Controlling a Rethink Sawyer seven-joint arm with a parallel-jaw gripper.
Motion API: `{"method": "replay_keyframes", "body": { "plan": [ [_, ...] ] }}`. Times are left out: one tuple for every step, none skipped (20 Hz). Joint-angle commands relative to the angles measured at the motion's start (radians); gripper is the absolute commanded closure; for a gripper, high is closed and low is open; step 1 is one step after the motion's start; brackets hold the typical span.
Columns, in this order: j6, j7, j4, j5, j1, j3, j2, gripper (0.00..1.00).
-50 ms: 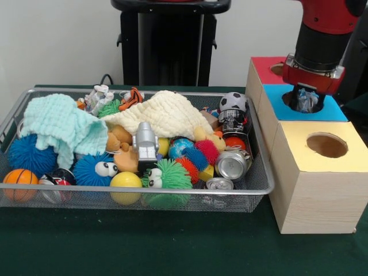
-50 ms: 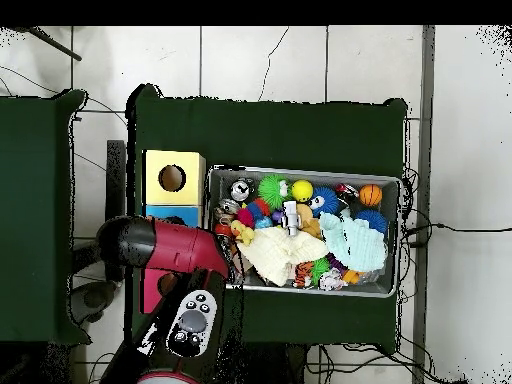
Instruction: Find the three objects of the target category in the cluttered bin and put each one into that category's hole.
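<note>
While the target category itself is not being shown by anything in view, a crumpled, silvery piece [image 1: 307, 100] is sitting in the round hole of the blue-topped box [image 1: 336, 109], right under the robot's claw [image 1: 305, 99]. The claw is reaching down into that hole, and it is open, but whether it is gripping the crumpled piece or letting it go cannot be told. This is looking like a delivery in progress, probably one of the three. How many are already inside the boxes is hidden. The blue box is standing between a red-topped box [image 1: 263, 64] behind it and a yellow-topped box [image 1: 293, 141] in front, whose hole is showing nothing inside. Just beside the boxes, the wire mesh bin [image 1: 261, 187] is resting on the green desk [image 1: 172, 247] and is holding plenty of clutter: two crushed cans [image 1: 232, 164] by the near corner, a small soccer ball [image 1: 233, 102], a basketball [image 1: 19, 179], spiky rubber toys, a grey toy robot [image 1: 145, 144], and two cloths, one cream [image 1: 164, 115] and one mint [image 1: 57, 123], covering whatever is lying beneath. Searching under those cloths is likely remaining.
</note>
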State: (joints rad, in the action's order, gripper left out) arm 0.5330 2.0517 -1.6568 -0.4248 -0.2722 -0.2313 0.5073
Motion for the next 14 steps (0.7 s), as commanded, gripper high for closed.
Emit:
{"method": "replay_keyframes", "body": {
  "plan": [
    [0.011,0.176,0.004,-0.016,0.016,0.077,-0.011,1.00],
    [0.007,0.189,-0.002,-0.023,0.015,0.074,-0.007,1.00],
    [0.008,0.193,-0.005,-0.024,0.014,0.071,-0.001,1.00],
    [0.005,0.190,-0.013,-0.026,0.018,0.074,0.003,1.00],
    [0.003,0.188,-0.021,-0.028,0.023,0.077,0.008,1.00],
    [0.007,0.185,-0.020,-0.026,0.026,0.076,0.008,1.00],
    [0.008,0.185,-0.022,-0.026,0.026,0.074,0.010,1.00],
    [0.006,0.184,-0.028,-0.027,0.028,0.077,0.013,1.00],
    [0.007,0.183,-0.031,-0.026,0.028,0.076,0.015,1.00],
    [0.006,0.181,-0.032,-0.026,0.031,0.077,0.015,1.00],
    [0.007,0.178,-0.032,-0.023,0.031,0.076,0.015,1.00],
    [0.008,0.169,-0.035,-0.016,0.031,0.076,0.018,1.00],
    [-0.035,0.159,-0.049,-0.014,0.035,0.086,0.024,0.00],
    [-0.044,0.153,-0.055,-0.015,0.040,0.093,0.028,0.00]
  ]
}}
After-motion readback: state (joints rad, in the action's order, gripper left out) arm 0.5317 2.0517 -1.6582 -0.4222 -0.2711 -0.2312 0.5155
